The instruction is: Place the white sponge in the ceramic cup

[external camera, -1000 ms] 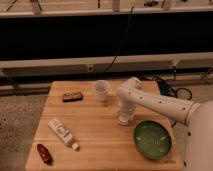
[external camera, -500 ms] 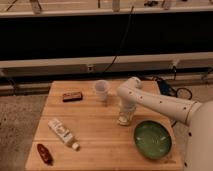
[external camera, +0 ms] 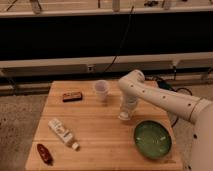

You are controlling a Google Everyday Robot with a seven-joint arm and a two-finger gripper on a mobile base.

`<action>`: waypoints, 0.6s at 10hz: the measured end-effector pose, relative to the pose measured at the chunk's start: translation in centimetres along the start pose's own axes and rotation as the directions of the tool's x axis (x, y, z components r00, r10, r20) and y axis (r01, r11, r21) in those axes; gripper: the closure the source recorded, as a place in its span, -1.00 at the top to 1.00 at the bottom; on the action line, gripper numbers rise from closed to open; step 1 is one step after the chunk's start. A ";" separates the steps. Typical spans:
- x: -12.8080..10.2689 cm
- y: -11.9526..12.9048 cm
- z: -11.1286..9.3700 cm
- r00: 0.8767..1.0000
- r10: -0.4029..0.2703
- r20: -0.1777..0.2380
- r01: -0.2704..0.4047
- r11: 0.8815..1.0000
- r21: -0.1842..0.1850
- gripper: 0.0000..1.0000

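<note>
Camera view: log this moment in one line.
gripper: low at table, right of ceramic cup | white sponge: not discernible

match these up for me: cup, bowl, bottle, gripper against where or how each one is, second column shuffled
Column 1
1 cup
2 bowl
3 bottle
4 gripper

Column 2
a lying on its side
b green
c low over the table, between cup and bowl
d upright, near the far edge

Pairs: 1-d, 2-b, 3-a, 4-c
</note>
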 end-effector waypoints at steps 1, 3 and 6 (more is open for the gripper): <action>0.7 -0.2 -0.8 1.000 0.003 -0.015 -0.002 1.000 0.005 -1.00; 1.6 -0.8 -2.1 0.999 0.003 -0.034 -0.002 1.000 0.012 -1.00; 2.1 -0.9 -3.1 0.999 0.002 -0.048 -0.001 1.000 0.016 -1.00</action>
